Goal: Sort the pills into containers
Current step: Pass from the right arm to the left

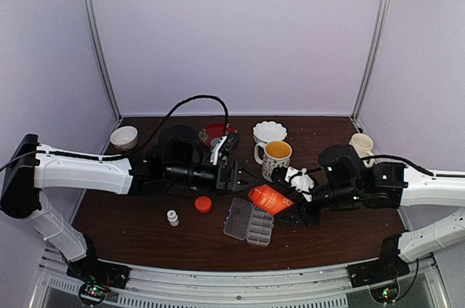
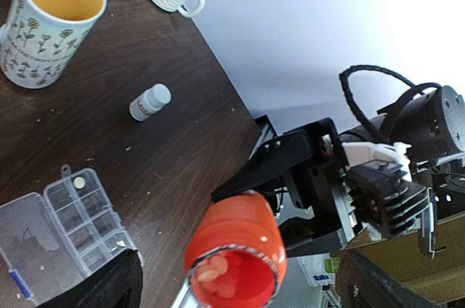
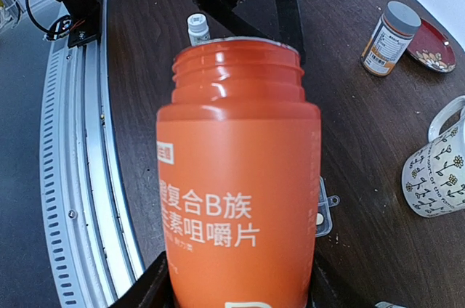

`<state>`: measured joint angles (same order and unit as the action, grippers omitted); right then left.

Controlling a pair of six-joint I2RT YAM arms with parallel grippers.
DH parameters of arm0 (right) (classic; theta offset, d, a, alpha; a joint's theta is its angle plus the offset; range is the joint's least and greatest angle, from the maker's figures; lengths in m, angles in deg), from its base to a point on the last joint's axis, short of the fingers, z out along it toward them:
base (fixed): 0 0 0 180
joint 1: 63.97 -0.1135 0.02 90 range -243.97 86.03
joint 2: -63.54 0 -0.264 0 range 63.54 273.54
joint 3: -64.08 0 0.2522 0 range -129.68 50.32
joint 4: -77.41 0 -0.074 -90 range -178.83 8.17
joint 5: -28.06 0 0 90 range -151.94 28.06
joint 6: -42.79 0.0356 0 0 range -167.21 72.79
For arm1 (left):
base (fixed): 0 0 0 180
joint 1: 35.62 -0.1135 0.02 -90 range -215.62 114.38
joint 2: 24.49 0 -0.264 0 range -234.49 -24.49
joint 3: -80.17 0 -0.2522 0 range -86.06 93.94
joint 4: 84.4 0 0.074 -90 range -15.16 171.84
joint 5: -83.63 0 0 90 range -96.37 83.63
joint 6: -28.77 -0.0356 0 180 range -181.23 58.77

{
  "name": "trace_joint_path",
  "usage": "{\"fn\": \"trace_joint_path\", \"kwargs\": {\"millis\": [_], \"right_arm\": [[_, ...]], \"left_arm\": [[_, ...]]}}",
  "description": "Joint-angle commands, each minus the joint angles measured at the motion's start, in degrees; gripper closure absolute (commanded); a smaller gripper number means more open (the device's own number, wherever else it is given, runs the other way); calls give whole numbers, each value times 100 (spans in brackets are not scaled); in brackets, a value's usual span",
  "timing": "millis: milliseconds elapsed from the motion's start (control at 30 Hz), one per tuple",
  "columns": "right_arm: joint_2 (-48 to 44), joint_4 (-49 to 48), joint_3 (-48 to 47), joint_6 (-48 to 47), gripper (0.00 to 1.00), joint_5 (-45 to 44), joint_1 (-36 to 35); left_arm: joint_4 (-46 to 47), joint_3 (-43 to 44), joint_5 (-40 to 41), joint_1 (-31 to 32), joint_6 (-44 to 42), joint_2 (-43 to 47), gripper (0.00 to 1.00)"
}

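Observation:
My right gripper [image 1: 290,203] is shut on an uncapped orange bottle [image 3: 240,177], held tilted over the table with its mouth toward the left arm. In the left wrist view several pale pills [image 2: 214,276] lie inside the bottle's mouth [image 2: 236,257]. My left gripper [image 2: 240,279] is open, its dark fingers [image 2: 109,288] standing wide on either side of the bottle's mouth without touching it. The clear pill box [image 1: 249,222] lies open just below the bottle. One pill [image 2: 78,183] sits in a corner cell of the box [image 2: 69,213].
The orange cap [image 1: 203,204] and a small white bottle [image 1: 173,217] sit left of the box. A floral mug [image 1: 277,155], white bowl [image 1: 269,131], red plate [image 1: 218,132], grey-capped bottle [image 3: 392,28], cream cup [image 1: 361,144] and small bowl [image 1: 124,137] stand behind.

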<state>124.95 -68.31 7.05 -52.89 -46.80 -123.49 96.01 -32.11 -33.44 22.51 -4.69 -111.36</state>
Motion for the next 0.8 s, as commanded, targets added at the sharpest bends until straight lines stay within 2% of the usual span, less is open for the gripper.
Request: {"fn": "trace_joint_path", "kwargs": {"millis": [0,267,333,467,567,667,767], "right_arm": [[108,-34,-285,-58,100,-93,-75],[141,-164,-253,-18,100,-187,-113],[156,-190,-246,-13,100,-203,-119],[178,-222,-239,-6,100,-202,-137],[181,-231,-236,-2,100,-236,-147],[147,-237,-219,-19,90,-263,-156],[61,-211,-173,-36,66,-355,-156]], "left_arm": [[739,301,-393,112,356,-294,2],[772,370,-545,169,663,-674,17],[746,370,-572,172,689,-713,23],[855,307,-586,171,746,-746,43],[949,282,-607,172,799,-759,53],[1047,253,-661,170,881,-774,61],[1181,213,-685,172,991,-778,66]]}}
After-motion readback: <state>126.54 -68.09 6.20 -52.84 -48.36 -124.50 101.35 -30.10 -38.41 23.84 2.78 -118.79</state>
